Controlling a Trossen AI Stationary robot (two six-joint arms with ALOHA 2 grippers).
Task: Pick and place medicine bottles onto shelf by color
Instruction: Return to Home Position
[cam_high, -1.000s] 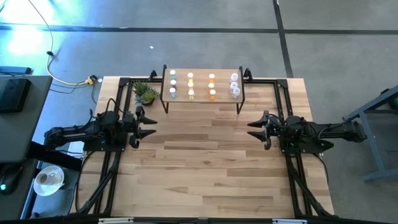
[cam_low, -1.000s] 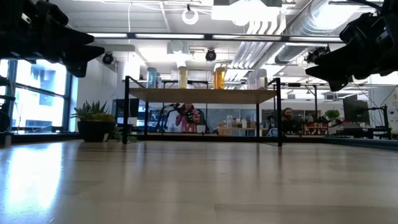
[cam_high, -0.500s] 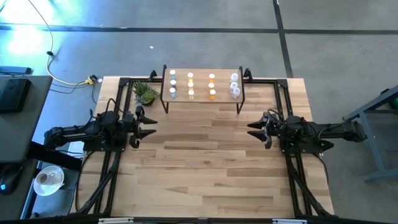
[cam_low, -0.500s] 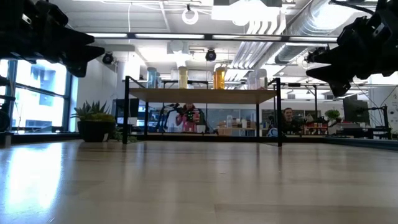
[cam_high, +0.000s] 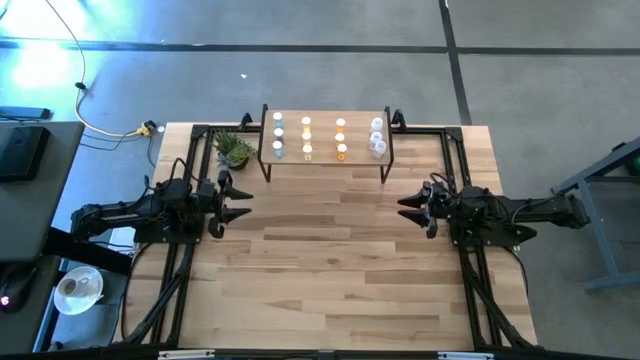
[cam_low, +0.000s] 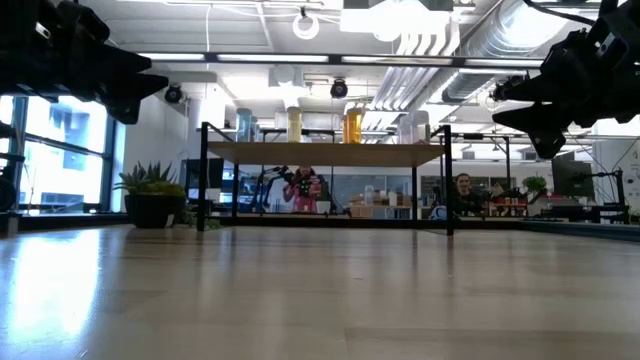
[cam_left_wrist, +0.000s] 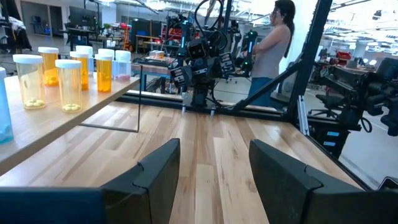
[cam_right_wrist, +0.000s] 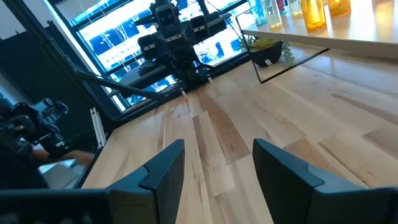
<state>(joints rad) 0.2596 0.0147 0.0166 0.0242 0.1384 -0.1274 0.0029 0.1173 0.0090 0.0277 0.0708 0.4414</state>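
Observation:
Several medicine bottles stand upright on their bases on the shelf (cam_high: 325, 160) at the table's far middle. From left to right they are pale blue (cam_high: 278, 135), yellow (cam_high: 307, 136), orange (cam_high: 341, 138) and clear (cam_high: 377, 137). The low view shows them on the plank (cam_low: 325, 152). My left gripper (cam_high: 240, 200) hovers open at the table's left, pointing level toward the right arm. My right gripper (cam_high: 408, 208) hovers open at the table's right, facing it. Both wrist views show nothing between the fingers (cam_left_wrist: 155, 171) (cam_right_wrist: 165, 168).
A small potted plant (cam_high: 233, 150) stands left of the shelf. Black frame rails (cam_high: 455, 165) run along both sides of the table. The wooden tabletop (cam_high: 325, 260) stretches between the arms, nearer than the shelf. A person (cam_left_wrist: 273, 43) stands in the room beyond.
My right gripper has rolled a little about the line it points along, staying in place. Its fingers keep the same gap.

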